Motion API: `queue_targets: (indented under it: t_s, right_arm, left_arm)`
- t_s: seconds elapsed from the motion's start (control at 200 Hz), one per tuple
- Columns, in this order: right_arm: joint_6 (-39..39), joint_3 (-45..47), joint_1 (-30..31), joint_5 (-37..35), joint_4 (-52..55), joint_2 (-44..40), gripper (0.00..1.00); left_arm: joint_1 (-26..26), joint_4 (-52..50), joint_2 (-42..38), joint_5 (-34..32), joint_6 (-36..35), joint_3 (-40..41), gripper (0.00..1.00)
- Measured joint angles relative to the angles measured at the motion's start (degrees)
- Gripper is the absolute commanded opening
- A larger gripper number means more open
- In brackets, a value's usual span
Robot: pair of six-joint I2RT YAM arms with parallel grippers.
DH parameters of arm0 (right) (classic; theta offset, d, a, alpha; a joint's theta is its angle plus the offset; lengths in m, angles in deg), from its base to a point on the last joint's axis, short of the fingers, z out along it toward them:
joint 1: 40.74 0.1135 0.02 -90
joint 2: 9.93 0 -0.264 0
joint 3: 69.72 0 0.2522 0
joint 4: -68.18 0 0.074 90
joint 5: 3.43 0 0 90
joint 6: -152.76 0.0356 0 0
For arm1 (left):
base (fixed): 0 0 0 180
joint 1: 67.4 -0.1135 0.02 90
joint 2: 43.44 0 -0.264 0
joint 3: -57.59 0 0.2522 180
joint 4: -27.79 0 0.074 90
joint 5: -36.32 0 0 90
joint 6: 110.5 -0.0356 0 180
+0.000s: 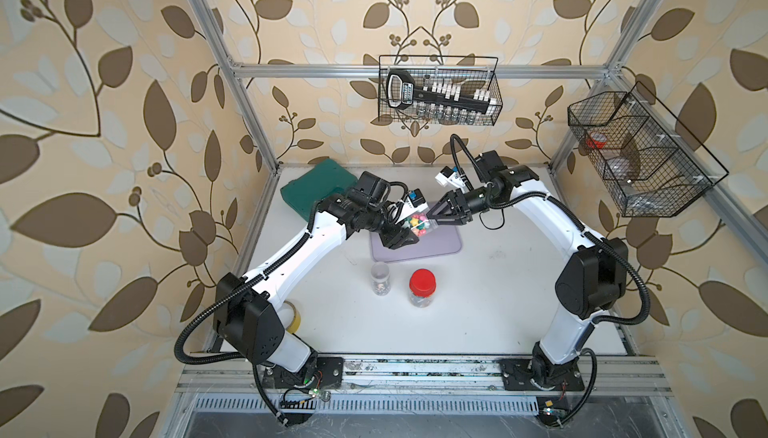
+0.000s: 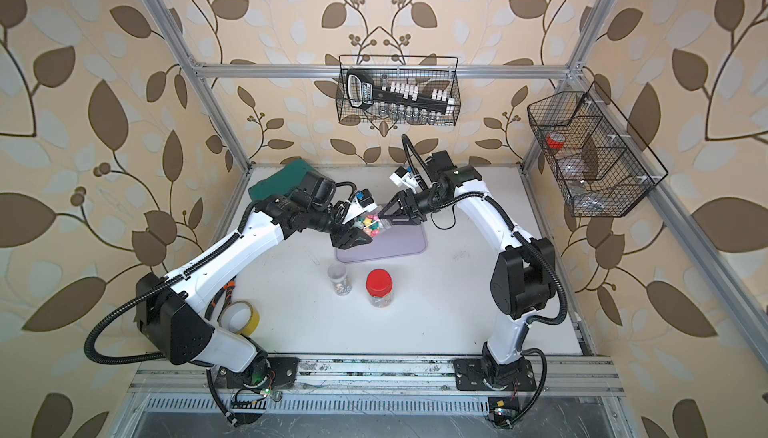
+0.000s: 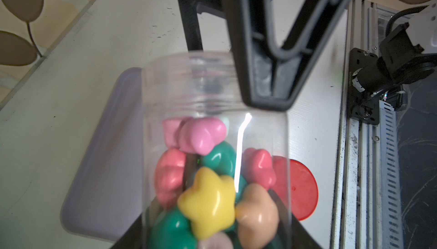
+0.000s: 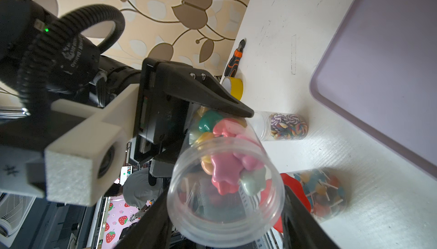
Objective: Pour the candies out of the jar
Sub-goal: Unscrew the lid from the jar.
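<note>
A clear jar (image 1: 417,226) (image 2: 371,226) of pastel flower-shaped candies (image 3: 208,198) (image 4: 224,172) hangs tilted over the near-left part of a lilac tray (image 1: 442,244) (image 2: 409,244). My left gripper (image 1: 409,231) (image 3: 215,240) is shut on the jar's (image 3: 212,89) body. The clear-lidded mouth of the jar (image 4: 224,212) faces my right gripper (image 1: 432,221) (image 4: 224,226). That gripper's two fingers lie against opposite sides of the neck. All the candies sit inside the jar, and the tray (image 4: 390,70) is bare.
A red-lidded jar of ball lollipops (image 1: 422,288) and a clear jar of swirl lollipops (image 1: 380,280) stand in front of the tray. Yellow tape (image 2: 243,317) lies by the left arm's base, a green case (image 1: 316,186) at the back left. Wire baskets (image 1: 438,90) (image 1: 640,153) hang on the frame.
</note>
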Motion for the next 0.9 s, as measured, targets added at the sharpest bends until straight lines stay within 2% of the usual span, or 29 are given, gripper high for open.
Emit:
queue_targets:
  t_s: [0.38,0.9]
  right_arm:
    - [-5.7,0.4,0.0,0.1,-0.2,-0.2,0.5]
    - [-16.2,8.5,-0.6,4.1,-7.5,-4.6,0.4]
  left_arm:
    - [0.0,0.0,0.0,0.2,0.1,0.0,0.6]
    - [-0.1,-1.4,0.0,5.6,2.0,0.0,0.6]
